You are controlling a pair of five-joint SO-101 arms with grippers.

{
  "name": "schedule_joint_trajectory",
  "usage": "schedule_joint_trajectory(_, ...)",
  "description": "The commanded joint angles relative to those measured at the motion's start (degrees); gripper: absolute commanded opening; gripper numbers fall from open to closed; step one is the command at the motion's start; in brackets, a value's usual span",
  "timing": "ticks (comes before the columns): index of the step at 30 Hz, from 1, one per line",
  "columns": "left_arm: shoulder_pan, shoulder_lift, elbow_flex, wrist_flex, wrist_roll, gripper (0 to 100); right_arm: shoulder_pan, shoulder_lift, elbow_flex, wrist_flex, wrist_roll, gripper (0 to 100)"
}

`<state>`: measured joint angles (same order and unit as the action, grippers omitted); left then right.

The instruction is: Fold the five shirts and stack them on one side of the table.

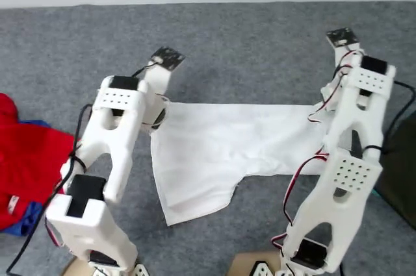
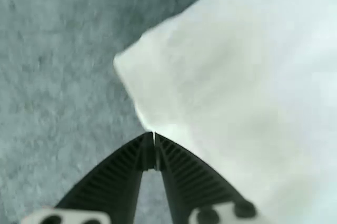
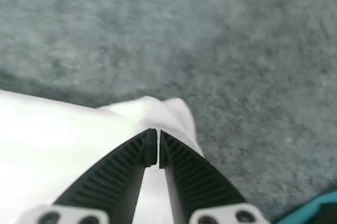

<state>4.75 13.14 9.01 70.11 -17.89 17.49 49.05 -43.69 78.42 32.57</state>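
I have two claws, and both are pinched closed with cloth between the tips. My left claw [image 2: 154, 147] grips the edge of the one white shirt [image 1: 221, 152] just beside its corner. My right claw [image 3: 158, 142] is clamped over a small folded corner of that same shirt at its other end. The shirt lies spread on the grey table [image 1: 260, 49] between my two arms, its far edge straight from one claw to the other and one sleeve lying toward my bases. Farther to my left, well apart, one red shirt [image 1: 26, 159] lies on top of one blue shirt [image 1: 23, 219]. At the right edge sits one dark cloth [image 1: 400, 178], perhaps another shirt; I cannot tell.
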Motion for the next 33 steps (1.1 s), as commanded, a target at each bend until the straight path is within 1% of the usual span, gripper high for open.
schedule_joint_trajectory(1, 1.85, -1.32, -3.47, -1.85, 0.00, 1, -2.42, -3.12, -2.81, 2.07, -0.26, 2.2)
schedule_joint_trajectory(5, 1.67, 5.63, -7.43, -3.96, 0.09, 1, -4.18, -3.12, -2.90, 3.38, -0.44, 2.3)
schedule_joint_trajectory(8, 1.85, 12.92, -13.41, -2.29, 0.09, 1, -4.44, -3.74, -2.90, 3.30, -0.44, 2.3)
schedule_joint_trajectory(11, 1.93, 21.10, -21.85, 2.99, 0.09, 1, -4.44, -5.58, -2.90, 2.59, -0.44, 2.3)
schedule_joint_trajectory(17, 1.05, 35.96, -41.10, 18.20, 0.00, 1, -4.26, -4.35, -2.81, -3.03, -0.44, 2.3)
schedule_joint_trajectory(22, 0.35, 43.43, -53.23, 25.14, 0.00, 1, -3.47, 0.84, -2.81, -8.84, -0.09, 2.3)
schedule_joint_trajectory(27, 0.44, 47.03, -58.95, 28.40, 0.00, 1, -0.92, 5.41, -2.81, -14.20, 0.00, 2.3)
schedule_joint_trajectory(33, 0.53, 47.56, -59.91, 28.92, 0.00, 1, 3.03, 6.64, -2.81, -14.20, 2.99, 2.2)
